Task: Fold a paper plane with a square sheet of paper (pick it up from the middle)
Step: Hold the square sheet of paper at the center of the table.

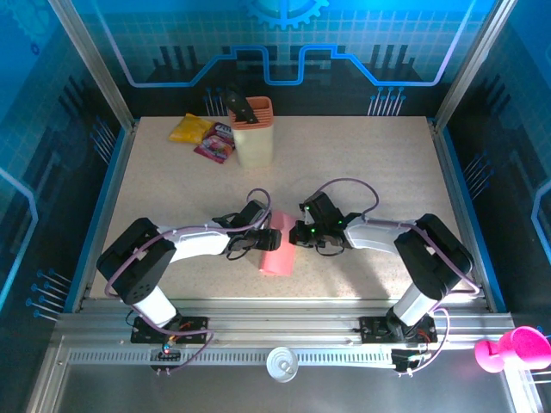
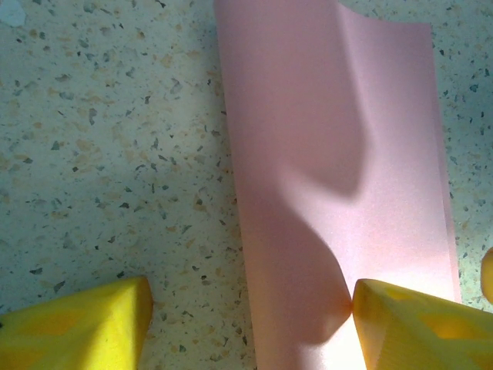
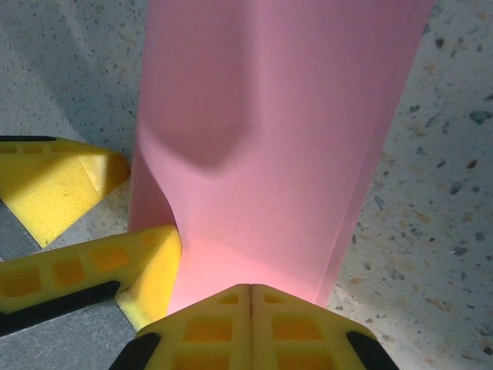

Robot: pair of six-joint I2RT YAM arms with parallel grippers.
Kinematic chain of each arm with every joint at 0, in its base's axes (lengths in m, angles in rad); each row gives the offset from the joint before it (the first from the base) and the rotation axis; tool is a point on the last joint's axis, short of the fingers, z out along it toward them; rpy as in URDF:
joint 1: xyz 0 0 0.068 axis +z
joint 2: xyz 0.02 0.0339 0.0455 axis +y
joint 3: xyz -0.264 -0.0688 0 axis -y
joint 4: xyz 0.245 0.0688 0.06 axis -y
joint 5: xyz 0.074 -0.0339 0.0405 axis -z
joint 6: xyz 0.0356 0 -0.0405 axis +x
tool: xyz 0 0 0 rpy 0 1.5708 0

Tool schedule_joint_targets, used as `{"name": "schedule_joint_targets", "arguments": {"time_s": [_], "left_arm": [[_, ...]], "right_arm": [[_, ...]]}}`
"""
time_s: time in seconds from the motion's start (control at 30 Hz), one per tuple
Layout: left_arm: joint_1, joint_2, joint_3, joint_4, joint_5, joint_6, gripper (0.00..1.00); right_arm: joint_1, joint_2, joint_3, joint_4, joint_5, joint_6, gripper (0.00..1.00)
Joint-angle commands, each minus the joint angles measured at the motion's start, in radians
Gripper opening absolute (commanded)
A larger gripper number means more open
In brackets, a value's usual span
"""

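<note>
Top external, near rail: a small white disc [image 1: 281,363] sits on the metal rail in front of the table [image 1: 387,172]; a pink object [image 1: 512,348] lies off past the table's near right corner.
Arms: both reach in from the near edge, and their tips come almost together near the middle of the table.
Task thing: the square sheet of paper [image 1: 277,256], pink and doubled over, lies between the two tips. Its lower end points to the near edge.
Left side: the left gripper [image 1: 274,239] stands with its jaws spread and grips nothing.
Left wrist view: one yellow finger [image 2: 85,324] is over bare table left of the sheet [image 2: 339,177]. The other finger [image 2: 424,327] is at the sheet's near part, its tip against a buckle in the paper.
Right side: the right gripper [image 1: 290,234] has its jaws pressed together on the sheet's edge.
Right wrist view: the two yellow fingers [image 3: 208,327] meet with no gap at the paper's [image 3: 269,139] edge. The sheet bows up away from them, and a second layer shows along its right side.
Far edge, left of middle: a peach holder [image 1: 254,138] stands with a black tool [image 1: 244,107] in it.
Beside the holder: a purple-pink packet [image 1: 215,144] lies just to its left, and a yellow packet [image 1: 191,129] further left.
</note>
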Motion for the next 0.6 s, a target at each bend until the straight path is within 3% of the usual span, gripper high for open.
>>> {"name": "schedule_joint_targets", "arguments": {"time_s": [0.0,0.57], "left_arm": [[0.008,0.019,-0.009,-0.004,0.003,0.020,0.71],[0.009,-0.001,-0.011,-0.018,0.004,-0.002,0.71]], "right_arm": [[0.016,0.026,0.023,0.025,-0.002,0.012,0.00],[0.012,0.097,0.013,0.024,0.019,0.007,0.00]]}}
